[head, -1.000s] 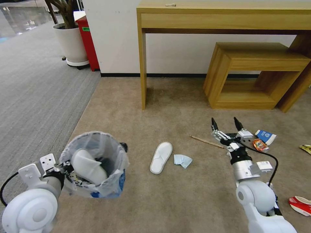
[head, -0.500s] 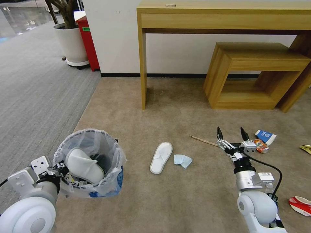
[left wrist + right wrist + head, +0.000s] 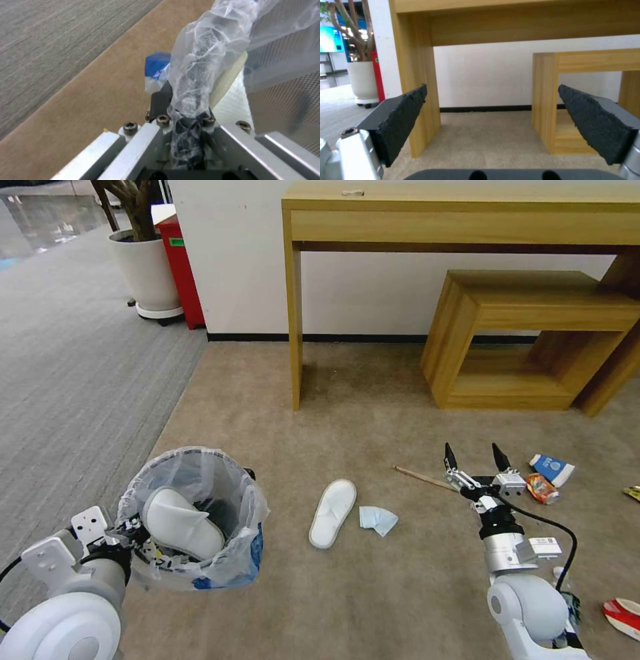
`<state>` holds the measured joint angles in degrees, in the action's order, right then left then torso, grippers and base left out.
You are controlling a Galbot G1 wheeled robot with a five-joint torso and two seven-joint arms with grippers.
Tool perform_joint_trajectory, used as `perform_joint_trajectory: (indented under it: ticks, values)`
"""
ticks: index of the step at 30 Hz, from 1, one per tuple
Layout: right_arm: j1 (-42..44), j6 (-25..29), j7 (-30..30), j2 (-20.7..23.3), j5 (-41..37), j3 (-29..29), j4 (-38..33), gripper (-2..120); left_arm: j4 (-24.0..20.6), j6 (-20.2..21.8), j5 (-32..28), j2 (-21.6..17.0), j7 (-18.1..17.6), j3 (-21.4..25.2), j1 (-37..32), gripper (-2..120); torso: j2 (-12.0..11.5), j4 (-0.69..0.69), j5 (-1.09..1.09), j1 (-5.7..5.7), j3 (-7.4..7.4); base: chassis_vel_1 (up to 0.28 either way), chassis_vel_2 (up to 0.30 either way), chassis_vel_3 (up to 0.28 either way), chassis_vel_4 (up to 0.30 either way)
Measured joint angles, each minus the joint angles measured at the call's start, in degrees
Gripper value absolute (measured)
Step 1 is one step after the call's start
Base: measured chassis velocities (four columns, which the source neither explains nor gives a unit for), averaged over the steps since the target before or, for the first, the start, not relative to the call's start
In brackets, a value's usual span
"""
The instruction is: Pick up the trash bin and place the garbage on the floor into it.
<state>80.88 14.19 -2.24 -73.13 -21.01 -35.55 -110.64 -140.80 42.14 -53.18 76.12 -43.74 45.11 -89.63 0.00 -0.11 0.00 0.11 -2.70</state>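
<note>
The trash bin (image 3: 227, 560), lined with a crinkled clear bag, hangs at the lower left with a white slipper (image 3: 183, 523) inside. My left gripper (image 3: 137, 533) is shut on its rim; the left wrist view shows the left gripper (image 3: 188, 120) clamping rim and bag (image 3: 203, 50). On the beige floor (image 3: 373, 413) lie another white slipper (image 3: 332, 503), a pale blue tissue (image 3: 378, 519), a stick (image 3: 423, 478), a blue-white cup (image 3: 552, 469), an orange can (image 3: 540, 489) and a red-white cup (image 3: 623, 615). My right gripper (image 3: 473, 455) hovers open just right of the stick's end; the right gripper (image 3: 491, 90) holds nothing.
A tall wooden desk (image 3: 467, 213) and a low wooden bench (image 3: 533, 307) stand against the wall ahead. A potted plant (image 3: 143, 267) and a red box (image 3: 181, 267) sit at the far left on grey ribbed carpet (image 3: 73, 367). A yellow wrapper (image 3: 633, 491) lies at the right edge.
My right gripper has drawn back toward me and lower, still open. The held bin swayed slightly left and back. The view shifted a little.
</note>
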Motion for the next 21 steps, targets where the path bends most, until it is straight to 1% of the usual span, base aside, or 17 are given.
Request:
perform_joint_trajectory:
  ticks: [6, 10, 14, 15, 16, 18, 19, 21]
  values:
    - [-0.5, 0.4, 0.0, 0.2, 0.0, 0.6, 0.4, 100, 0.0, 0.0, -0.1, -0.2, 0.2, 0.1, 0.1, 1, 0.0, -0.01, 0.01, 0.02, -0.01, -0.169, 0.171, 0.177, -0.163]
    - [-0.6, -0.2, 0.4, 0.4, 0.6, 1.3, 0.5, 100, 0.0, 0.0, -0.3, -0.6, 0.2, 0.4, 0.1, 1, 0.0, 0.0, 0.0, 0.02, 0.0, -0.038, 0.046, 0.015, -0.023]
    - [-0.6, -2.9, 0.6, 1.3, 2.1, 2.4, 1.7, 100, 0.0, 0.0, -0.8, -1.2, 0.2, 0.7, 0.2, 1, 0.0, -0.01, -0.01, -0.01, 0.02, 0.0, 0.0, 0.0, 0.0]
    - [-1.0, -4.2, -0.3, 1.8, 3.5, 2.9, 2.9, 100, 0.0, 0.0, -1.0, -1.4, 0.2, 0.8, 0.3, 1, 0.0, -0.01, 0.01, -0.02, 0.03, 0.0, 0.0, 0.0, 0.0]
    - [-1.0, -4.2, -0.3, 1.8, 3.5, 2.9, 2.9, 100, 0.0, 0.0, -1.0, -1.4, 0.2, 0.8, 0.3, 1, 0.0, -0.01, 0.01, -0.02, 0.03, 0.0, 0.0, 0.0, 0.0]
    - [-1.6, -7.0, -3.7, 3.0, 6.0, 3.3, 4.3, 100, 0.0, 0.0, -1.2, -1.6, 0.2, 0.8, 0.3, 1, 0.0, -0.01, 0.0, -0.01, 0.02, 0.0, 0.0, 0.0, 0.0]
    - [-1.6, -7.0, -3.7, 3.0, 6.0, 3.3, 4.3, 100, 0.0, 0.0, -1.2, -1.6, 0.2, 0.8, 0.3, 1, 0.0, -0.01, 0.0, -0.01, 0.02, 0.0, 0.0, 0.0, 0.0]
    - [-2.3, -10.3, -8.1, 4.5, 8.7, 3.7, 6.0, 100, -0.1, 0.0, -1.5, -1.8, 0.2, 0.9, 0.3, 1, 0.0, -0.01, 0.0, -0.01, 0.02, 0.0, 0.0, 0.0, 0.0]
